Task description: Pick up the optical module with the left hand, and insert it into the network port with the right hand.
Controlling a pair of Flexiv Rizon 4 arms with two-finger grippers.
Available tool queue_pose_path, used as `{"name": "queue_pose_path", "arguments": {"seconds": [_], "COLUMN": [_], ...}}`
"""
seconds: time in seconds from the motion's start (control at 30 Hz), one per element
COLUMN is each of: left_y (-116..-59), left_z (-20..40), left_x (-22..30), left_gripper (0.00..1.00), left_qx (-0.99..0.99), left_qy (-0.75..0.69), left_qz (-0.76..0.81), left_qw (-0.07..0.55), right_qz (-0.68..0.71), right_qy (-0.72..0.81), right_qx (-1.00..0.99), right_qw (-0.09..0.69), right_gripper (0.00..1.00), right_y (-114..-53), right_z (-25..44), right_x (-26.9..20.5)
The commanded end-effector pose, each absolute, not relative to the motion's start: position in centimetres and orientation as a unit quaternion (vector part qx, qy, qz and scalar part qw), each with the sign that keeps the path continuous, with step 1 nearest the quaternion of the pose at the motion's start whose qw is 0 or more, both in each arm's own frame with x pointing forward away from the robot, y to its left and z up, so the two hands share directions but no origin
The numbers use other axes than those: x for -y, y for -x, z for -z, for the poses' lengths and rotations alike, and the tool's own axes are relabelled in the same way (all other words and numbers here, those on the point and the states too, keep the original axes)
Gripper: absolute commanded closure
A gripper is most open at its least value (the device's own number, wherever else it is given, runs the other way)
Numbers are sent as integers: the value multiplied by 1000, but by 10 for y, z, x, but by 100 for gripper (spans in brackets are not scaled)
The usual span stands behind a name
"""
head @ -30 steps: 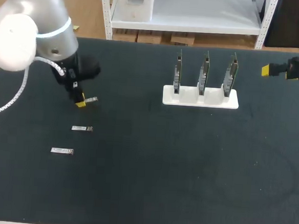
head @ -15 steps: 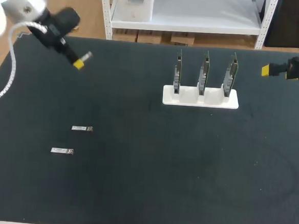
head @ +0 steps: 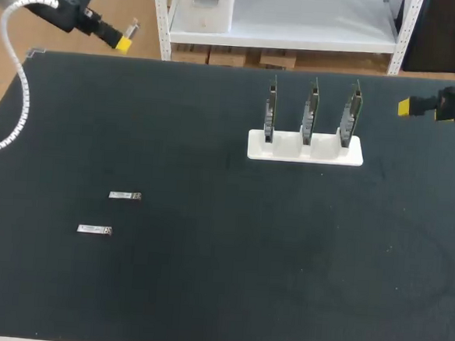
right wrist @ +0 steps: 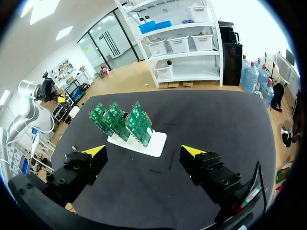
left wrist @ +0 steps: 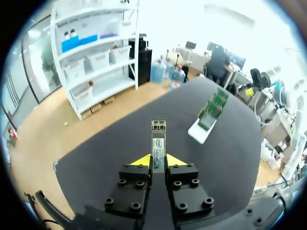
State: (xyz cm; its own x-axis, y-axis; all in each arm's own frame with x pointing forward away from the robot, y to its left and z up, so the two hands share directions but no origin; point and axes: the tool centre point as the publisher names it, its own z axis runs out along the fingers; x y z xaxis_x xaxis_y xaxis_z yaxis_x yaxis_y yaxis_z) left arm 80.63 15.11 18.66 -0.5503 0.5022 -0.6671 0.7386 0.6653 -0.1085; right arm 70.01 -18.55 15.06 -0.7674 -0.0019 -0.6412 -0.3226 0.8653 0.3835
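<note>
While the left pincer [left wrist: 158, 160] clamps its base, the optical module [left wrist: 158, 140] juts out ahead.

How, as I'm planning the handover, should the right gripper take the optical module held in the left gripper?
Grip the free end of the optical module, which sticks out straight past the yellow tips of the left gripper. Bring the open right gripper in from ahead, probably closing on the labelled face and its underside, since the left fingers already clamp the two side faces.
</note>
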Motion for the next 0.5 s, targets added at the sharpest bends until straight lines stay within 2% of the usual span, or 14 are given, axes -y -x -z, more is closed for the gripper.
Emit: {"name": "queue_pose_path", "arguments": {"seconds": [0.03, 0.3, 0.5], "left_y": [-793, -805, -814], "left_z": [-196, -216, -219], "left_x": [-141, -103, -76], "left_gripper": [100, 100, 100], "left_qx": [-791, -753, -722], "left_qy": [-315, -359, -407], "left_qz": [229, 275, 320], "left_qw": [472, 478, 458], "right_qz": [-242, -242, -242], "right_qy": [88, 88, 88], "right_qx": [-908, -908, -908], "right_qw": [330, 330, 330], "right_gripper": [0, 0, 0], "right_y": [-700, -700, -700], "right_z": [-151, -151, -151], "right_x": [185, 185, 185]}}
